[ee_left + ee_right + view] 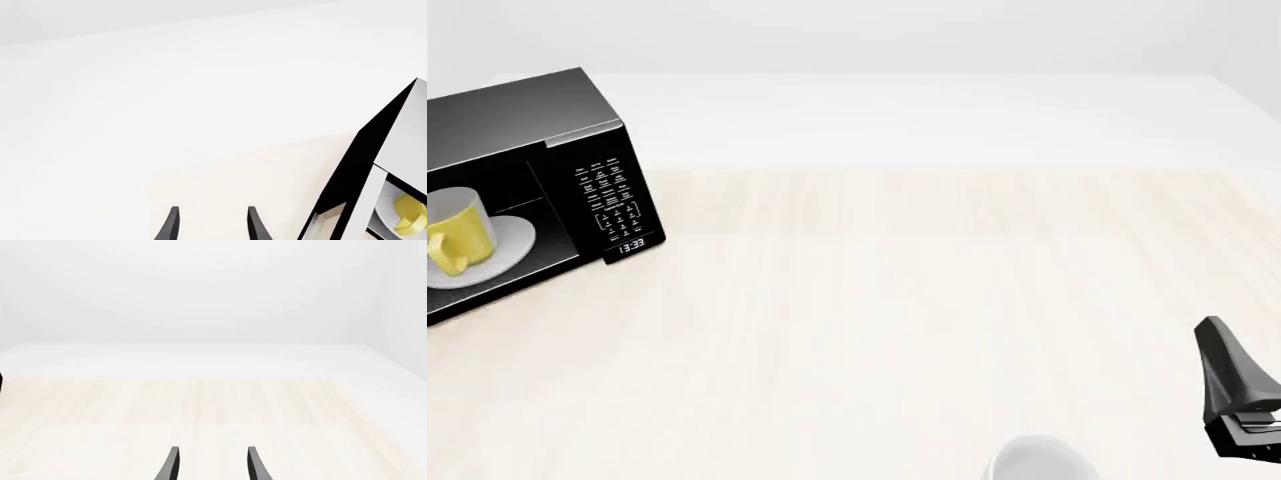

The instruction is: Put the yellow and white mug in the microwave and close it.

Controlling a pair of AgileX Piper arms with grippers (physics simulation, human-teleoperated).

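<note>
The black microwave [574, 115] stands at the table's far left with its cavity open toward me. Inside it, the yellow and white mug [461, 235] stands upright on the white turntable plate [510, 240], handle toward the front. The left wrist view shows the microwave [373, 145] from the side, with the mug [410, 212] inside. My left gripper [210, 223] is open and empty, apart from the microwave, and is out of the front view. My right gripper [210, 463] is open and empty, low at the near right [1228, 375].
A plain white cup [1041, 462] sits at the table's near edge, just left of my right gripper. The keypad panel [611, 200] with a lit clock faces the table's middle. Light wooden tabletop [934, 300] spreads between the microwave and the right arm.
</note>
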